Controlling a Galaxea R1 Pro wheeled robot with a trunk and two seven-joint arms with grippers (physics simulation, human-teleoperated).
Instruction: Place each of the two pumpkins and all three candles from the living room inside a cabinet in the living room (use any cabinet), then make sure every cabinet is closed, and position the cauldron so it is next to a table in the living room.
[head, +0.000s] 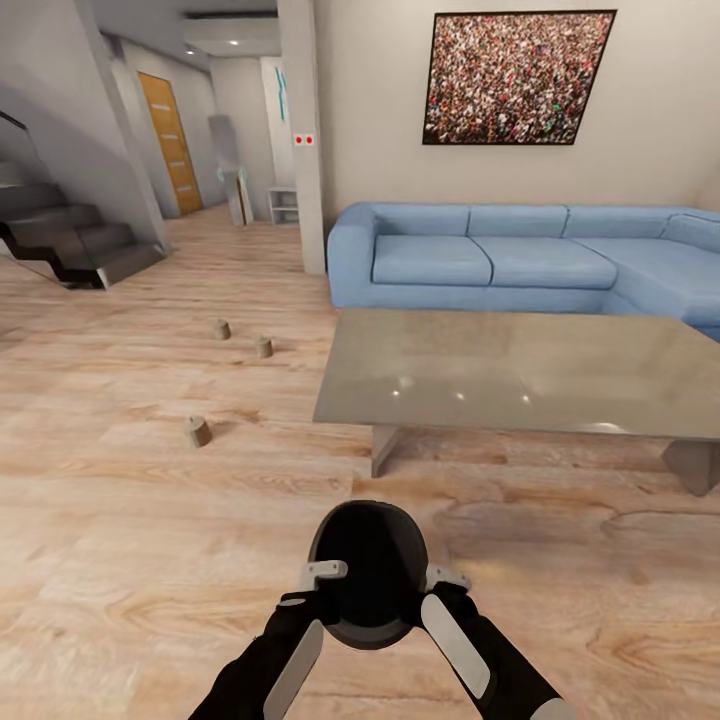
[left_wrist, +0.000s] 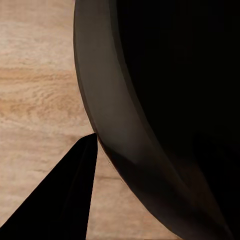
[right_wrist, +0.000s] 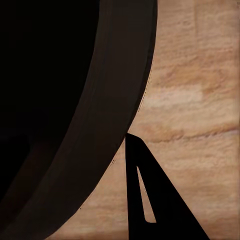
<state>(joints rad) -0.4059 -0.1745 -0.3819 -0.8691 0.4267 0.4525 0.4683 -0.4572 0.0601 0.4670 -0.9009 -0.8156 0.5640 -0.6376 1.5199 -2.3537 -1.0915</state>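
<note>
The cauldron (head: 368, 570) was held above the wooden floor (head: 130, 560), near the robot and short of the grey coffee table (head: 520, 370). The left gripper (head: 322, 577) was clamped on the rim at the cauldron's left side, the right gripper (head: 443, 582) on the rim at its right. In each wrist view one dark finger was seen outside the rim. Three candles (head: 198, 431) (head: 263, 346) (head: 221, 329) were noted on the floor, left of the table. A blue sofa (head: 480, 260) stood beyond the table.
</note>
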